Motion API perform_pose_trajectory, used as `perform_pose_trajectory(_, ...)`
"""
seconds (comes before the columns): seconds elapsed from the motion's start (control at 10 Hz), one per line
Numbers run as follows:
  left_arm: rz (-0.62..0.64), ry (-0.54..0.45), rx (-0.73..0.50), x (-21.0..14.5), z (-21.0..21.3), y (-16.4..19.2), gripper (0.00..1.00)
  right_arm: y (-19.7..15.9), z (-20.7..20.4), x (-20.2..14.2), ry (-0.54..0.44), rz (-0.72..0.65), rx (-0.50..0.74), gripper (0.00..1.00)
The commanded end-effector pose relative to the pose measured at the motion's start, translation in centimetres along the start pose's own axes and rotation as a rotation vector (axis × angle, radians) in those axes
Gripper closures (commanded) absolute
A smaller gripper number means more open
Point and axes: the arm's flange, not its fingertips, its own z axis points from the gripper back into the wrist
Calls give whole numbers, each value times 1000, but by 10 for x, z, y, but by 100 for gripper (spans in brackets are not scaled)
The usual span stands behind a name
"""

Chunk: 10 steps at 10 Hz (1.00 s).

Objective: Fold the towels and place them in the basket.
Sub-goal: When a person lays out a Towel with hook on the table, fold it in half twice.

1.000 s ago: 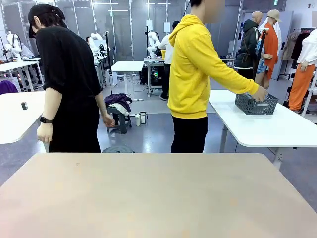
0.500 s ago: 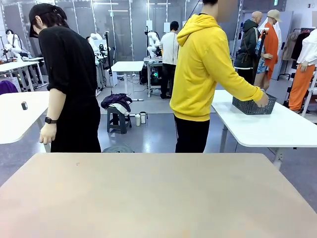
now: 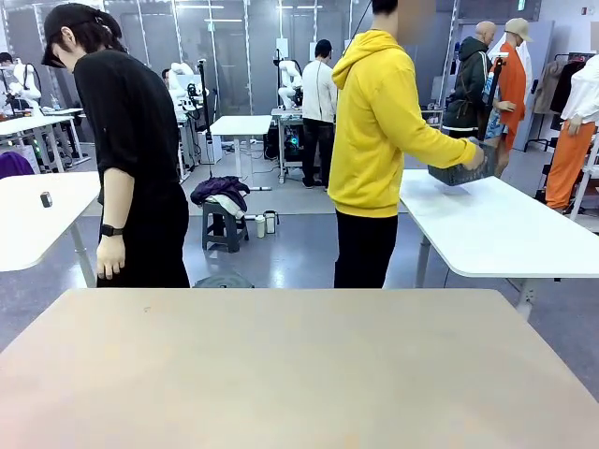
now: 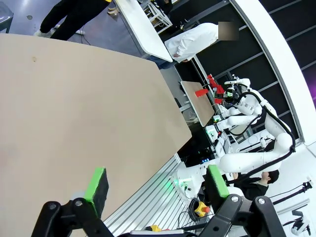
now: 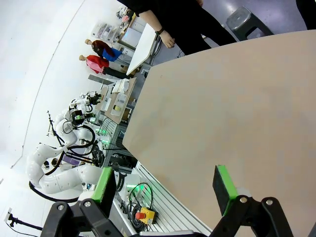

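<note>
Basket point(image 3: 457, 174) is up in the hand point(image 3: 478, 157) of the person in the yellow hoodie point(image 3: 379, 122). It's held just above the white surface point(image 3: 496, 234) at the back and well apart from the robot's tan surface point(image 3: 299, 374). Left pincer point(image 4: 157, 181) is wide open w/ nothing in it, hanging over that tan surface. Right pincer point(image 5: 164, 183) is the same: jaws at full spread, empty. Handling guess: basket's stiff plastic, prob. light, so rim or lattice wall gives a sure pinch. Towels are soft & floppy, so take a corner or hem and expect sag.
</note>
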Motion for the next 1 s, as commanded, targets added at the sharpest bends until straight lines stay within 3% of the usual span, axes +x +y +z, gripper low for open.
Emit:
perform_pose_trajectory(0.0, -17, -6, -18, 1, 1, 0, 0, 0, 1, 0, 3, 9, 8, 0)
perform_pose_trajectory(0.9, -17, -6, -18, 1, 1, 0, 0, 0, 1, 0, 3, 9, 8, 0)
